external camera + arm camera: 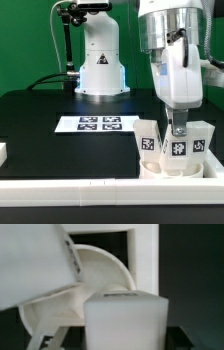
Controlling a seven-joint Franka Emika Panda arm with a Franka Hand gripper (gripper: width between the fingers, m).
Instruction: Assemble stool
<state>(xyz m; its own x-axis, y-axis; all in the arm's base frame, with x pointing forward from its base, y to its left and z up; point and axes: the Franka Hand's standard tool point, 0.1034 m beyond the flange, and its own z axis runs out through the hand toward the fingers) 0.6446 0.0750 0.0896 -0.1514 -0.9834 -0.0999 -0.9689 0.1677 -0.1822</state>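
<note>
stool (172,152) at the near edge of the black desk (40,110), toward the exterior view's right, tight against the long white border rail (60,188); likely parked there so the rail braces it against push and twist during fitting. round seat (160,166) low at the bottom, blocky legs pointing up, so assembled upside down by the look of it. three tagged legs visible: one toward the exterior view's left (148,139), tilted a little; one in the middle (177,146); one toward the exterior view's right (199,140). upside-down orientation probably chosen so each leg can be fed in from above. pincer (178,128) clenched on the top of the middle leg, narrow grip, fingers straight down over it. whether that leg is fully seated: cannot tell, joint hidden behind the tags. wrist view close and blurred: white block of a leg (125,319) filling the foreground, curved seat wall (105,272) behind, dark desk beyond. marker board (97,124) flat mid-desk, well apart from the work, nothing on it. arm (172,40) descending from above, wrist vertical, hand directly over the stool, no visible lean; pose suited to pressing or turning a leg down into its socket. judged stage: late, three legs standing, current one being set or tightened. risk: seat creeping along the rail under torque.
</note>
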